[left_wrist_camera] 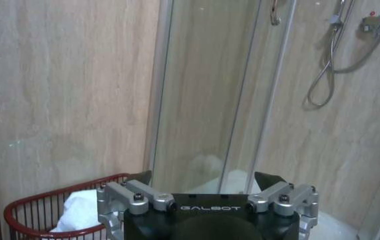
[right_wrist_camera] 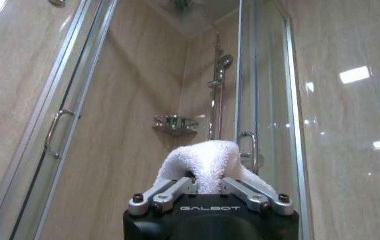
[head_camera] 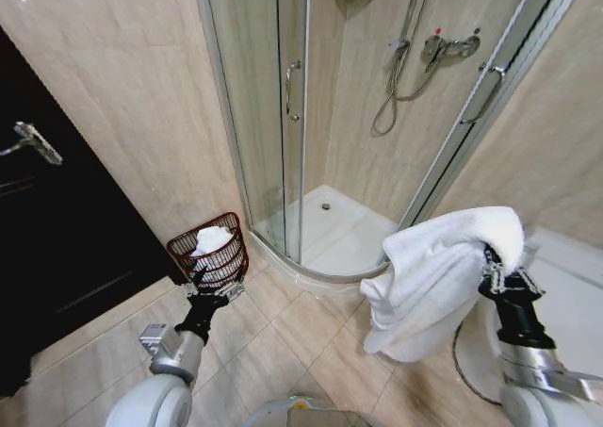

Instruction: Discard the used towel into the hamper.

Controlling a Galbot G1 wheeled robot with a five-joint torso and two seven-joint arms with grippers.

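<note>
The right gripper (head_camera: 490,257) has its jaws clamped on the white towel (head_camera: 433,276), held up at the right, well apart from the hamper (head_camera: 211,254) on the floor at the far left by the shower enclosure (head_camera: 283,116). The left gripper (head_camera: 209,284), jaws apart, hovers near the hamper. This looks like the carry step; next the towel must travel left until it is over the hamper's rim.

Left gripper (head_camera: 209,286) low, jaws spread wide, right gripper (head_camera: 494,269) raised, jaws clamped.

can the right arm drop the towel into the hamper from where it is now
Probably not yet. The right gripper holds the towel by the shower, while the hamper sits across the floor near the left gripper.
</note>
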